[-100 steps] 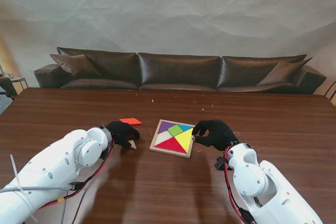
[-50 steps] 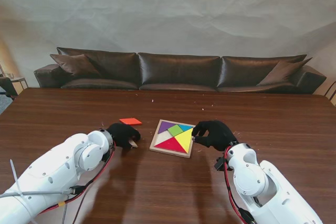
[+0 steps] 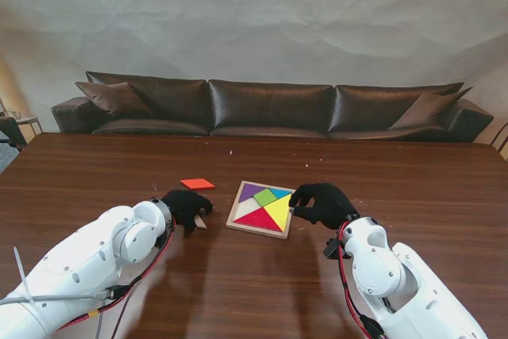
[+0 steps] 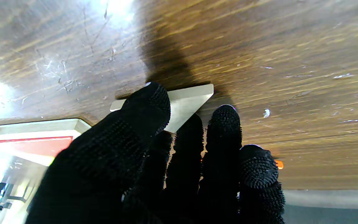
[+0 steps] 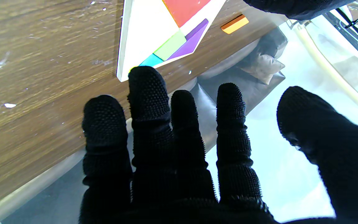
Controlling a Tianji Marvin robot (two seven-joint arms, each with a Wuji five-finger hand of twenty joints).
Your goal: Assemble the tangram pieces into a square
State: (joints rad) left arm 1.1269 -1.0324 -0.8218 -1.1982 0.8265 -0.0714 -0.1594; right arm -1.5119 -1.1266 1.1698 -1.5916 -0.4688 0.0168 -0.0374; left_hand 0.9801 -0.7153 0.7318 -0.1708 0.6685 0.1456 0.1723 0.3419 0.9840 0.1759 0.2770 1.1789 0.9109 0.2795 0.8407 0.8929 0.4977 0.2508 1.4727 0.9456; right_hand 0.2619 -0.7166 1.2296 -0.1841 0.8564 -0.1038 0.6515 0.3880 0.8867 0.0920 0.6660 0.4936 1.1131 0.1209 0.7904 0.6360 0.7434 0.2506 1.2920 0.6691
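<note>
1. As both arms come up from the near corners of the stand's view, the left robot hand [image 3: 187,205] is the busy one, down on the bench [image 3: 413,196] over a pale wooden triangle [image 4: 183,102]. Its thumb lies over one corner and the fingers crowd the opposite edge, so I read it as pinching the piece, which looks flat on the wood, not lifted.
2. Why there? That triangle sits just left of the tray [image 3: 238,225], a short slide or lift from the slot it probably belongs in.
3. On the other side, the right robot hand [image 3: 320,203] hangs at the tray's right edge with fingers spread and nothing between them. One fingertip [image 5: 144,77] sits right at the frame's corner, likely to brace the tray against a push from the left.
4. In the tray: red, yellow, green, purple and a sliver of blue are seated, with a pale patch toward the left side, which I judge to be the open gap.
5. A little farther from me, an orange piece [image 3: 197,184] lies alone on the bench, well apart from the tray, so the square isn't finished yet.
6. Beyond the bench stands a dark leather sofa [image 3: 270,109].
7. I can read no brand, label or lettering anywhere.
</note>
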